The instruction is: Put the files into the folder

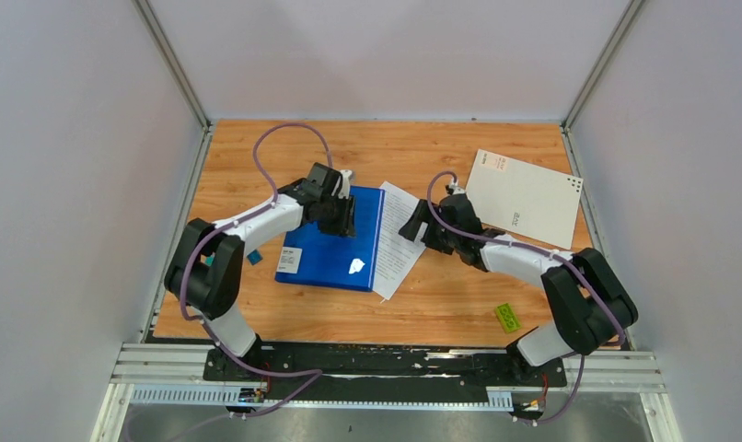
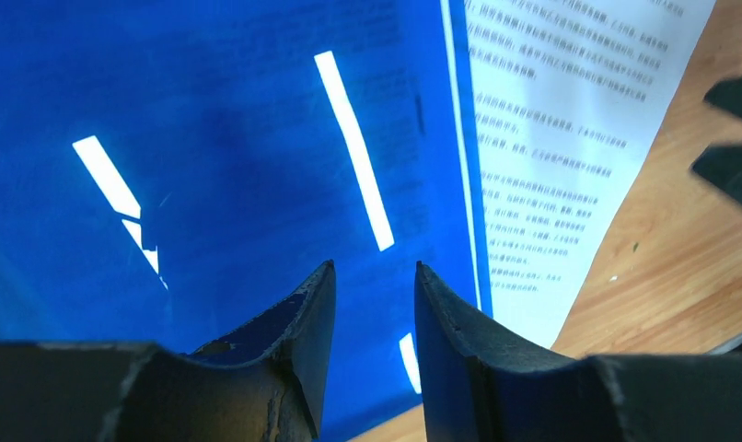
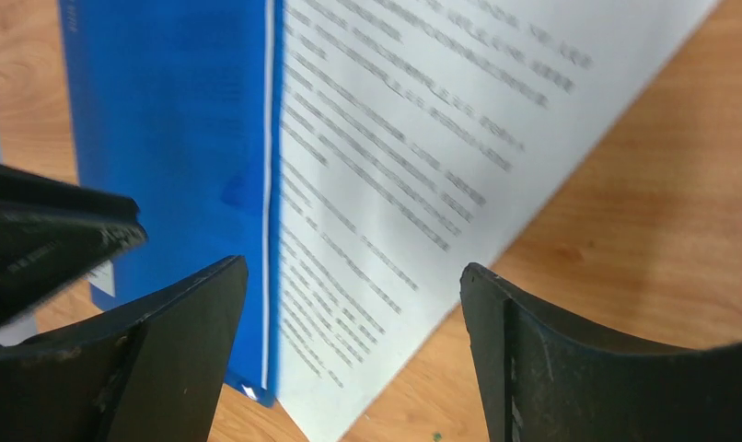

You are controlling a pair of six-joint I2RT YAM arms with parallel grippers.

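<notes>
Card [image 1: 524, 198] right of files [image 1: 397, 238], overhead only

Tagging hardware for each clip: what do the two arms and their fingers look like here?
Both arms match: the left arm and right arm have white link shells between bulky black joints. A purple cable loops along each. Their fingers are black, curved, tapering blades with scuffed edges.
</notes>
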